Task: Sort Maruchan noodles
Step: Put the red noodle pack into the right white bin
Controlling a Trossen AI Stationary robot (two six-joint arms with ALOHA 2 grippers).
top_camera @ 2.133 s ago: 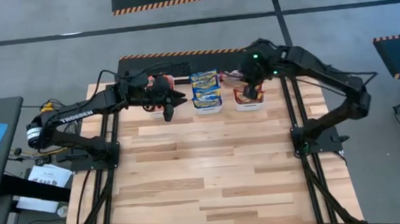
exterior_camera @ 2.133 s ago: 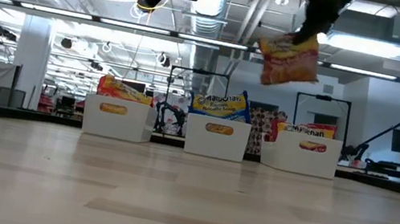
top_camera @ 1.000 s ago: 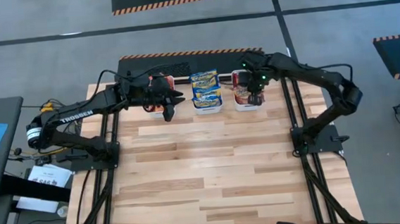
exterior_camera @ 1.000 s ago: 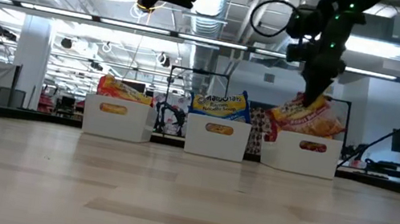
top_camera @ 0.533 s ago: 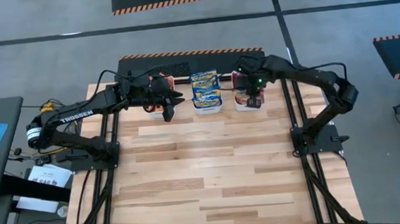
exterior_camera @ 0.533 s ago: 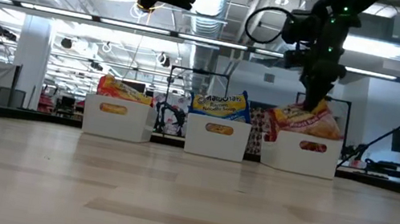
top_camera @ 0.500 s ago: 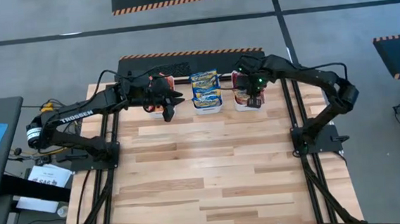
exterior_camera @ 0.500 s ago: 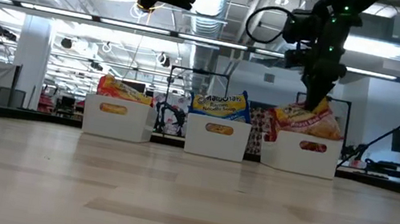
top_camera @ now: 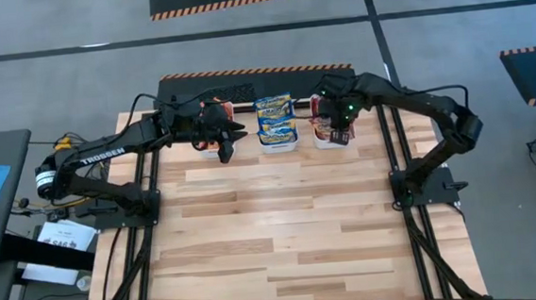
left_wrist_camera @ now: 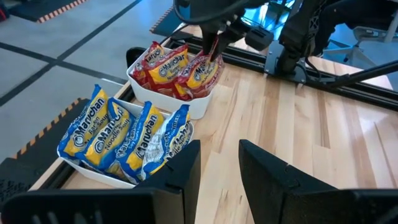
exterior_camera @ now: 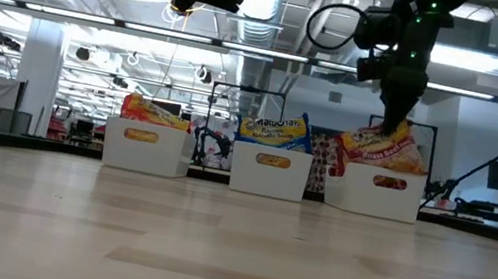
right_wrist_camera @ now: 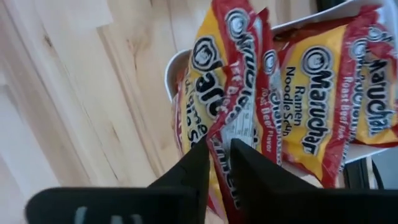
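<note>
1. Three white bins stand in a row at the far edge of the bench (top_camera: pixel 283 225), one wrapper colour to each: orange packets (exterior_camera: pixel 147 109) in the left bin (exterior_camera: pixel 146 146), blue-and-yellow packets (left_wrist_camera: pixel 121 137) in the middle bin (exterior_camera: pixel 270 170), dark red packets (right_wrist_camera: pixel 323 99) in the right bin (exterior_camera: pixel 379 192).
2. Right gripper (exterior_camera: pixel 396 124) reaches steeply down into the right bin, jaws set around the upper edge of a dark red packet (right_wrist_camera: pixel 217 130) standing among its like; whether they grip or have let go cannot be told.
3. That packet appears delivered to its matching bin, probably the last step of a placement.
4. Left gripper (left_wrist_camera: pixel 217 158) hovers high above the left bin, arm stretched forward, jaws parted and holding nothing, seemingly waiting.
5. No packets lie loose on the bench.
</note>
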